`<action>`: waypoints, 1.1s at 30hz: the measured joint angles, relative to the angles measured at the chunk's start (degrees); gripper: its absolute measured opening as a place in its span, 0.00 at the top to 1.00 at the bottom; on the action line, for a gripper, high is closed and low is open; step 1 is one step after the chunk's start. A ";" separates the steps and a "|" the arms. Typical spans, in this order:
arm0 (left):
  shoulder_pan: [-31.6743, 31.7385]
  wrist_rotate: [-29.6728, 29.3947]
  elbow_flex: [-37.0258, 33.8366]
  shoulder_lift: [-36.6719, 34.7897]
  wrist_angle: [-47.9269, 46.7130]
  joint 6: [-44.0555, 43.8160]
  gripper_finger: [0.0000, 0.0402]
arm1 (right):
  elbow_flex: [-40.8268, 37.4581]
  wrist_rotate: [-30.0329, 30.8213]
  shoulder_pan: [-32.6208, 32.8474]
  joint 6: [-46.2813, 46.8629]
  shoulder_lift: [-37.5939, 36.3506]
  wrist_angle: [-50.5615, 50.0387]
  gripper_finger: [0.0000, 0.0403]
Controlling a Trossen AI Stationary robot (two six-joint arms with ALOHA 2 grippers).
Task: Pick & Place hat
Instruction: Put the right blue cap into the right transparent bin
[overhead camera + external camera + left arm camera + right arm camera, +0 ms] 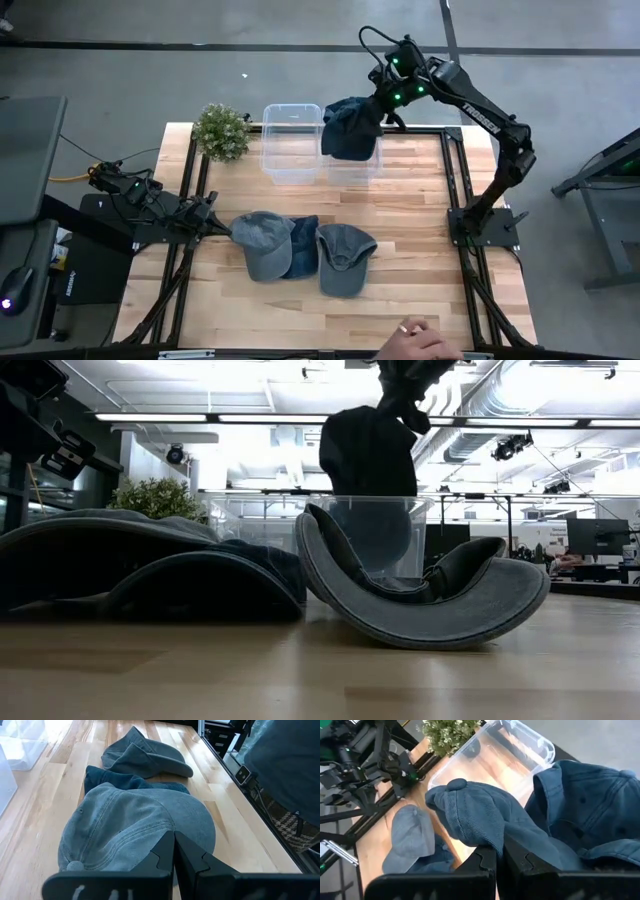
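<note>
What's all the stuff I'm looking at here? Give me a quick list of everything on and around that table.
Dark blue denim cap: one, hanging from the right claw above the bins.
Clear plastic bins: two, side by side at the table's far edge; another dark blue cap lies in the right one.
Caps on the table: three near the front; faded grey-blue cap left, dark blue cap in the middle, grey-blue cap upturned on the right.
Small green potted plant: one, far left corner.
Wooden table: one, light.
Person's hand: one, front edge.
Left claw: shut, beside the caps.
Right claw: shut on the hanging cap.
</note>
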 joint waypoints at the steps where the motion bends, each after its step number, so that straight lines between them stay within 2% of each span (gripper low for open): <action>1: 0.00 0.00 0.00 0.00 0.00 -0.02 1.00 | 0.00 -0.62 0.00 0.04 0.00 0.07 1.00; 6: 0.00 0.00 0.02 0.01 0.00 0.00 1.00 | 0.00 -5.22 0.02 0.73 -0.07 0.27 1.00; 9: 0.00 0.00 0.01 0.01 0.00 -0.01 1.00 | -0.55 -5.51 -0.53 0.10 0.18 0.24 1.00; 13: 0.00 0.00 0.02 0.02 0.00 0.00 1.00 | -6.42 -5.28 -2.81 0.46 0.47 3.35 1.00; 19: 0.00 0.00 0.00 0.00 0.02 0.00 1.00 | -14.15 -4.77 -5.41 3.45 0.50 13.81 1.00; 22: 0.00 0.02 0.02 0.00 0.00 0.00 1.00 | -15.80 -2.48 -6.22 4.26 0.50 15.88 1.00; 29: 0.00 0.00 0.00 0.00 0.00 -0.02 1.00 | -17.05 8.59 -8.28 1.03 0.48 14.04 1.00; 33: 0.00 0.00 0.01 0.00 0.00 -0.01 1.00 | -17.05 12.75 -8.80 -1.43 0.47 13.73 1.00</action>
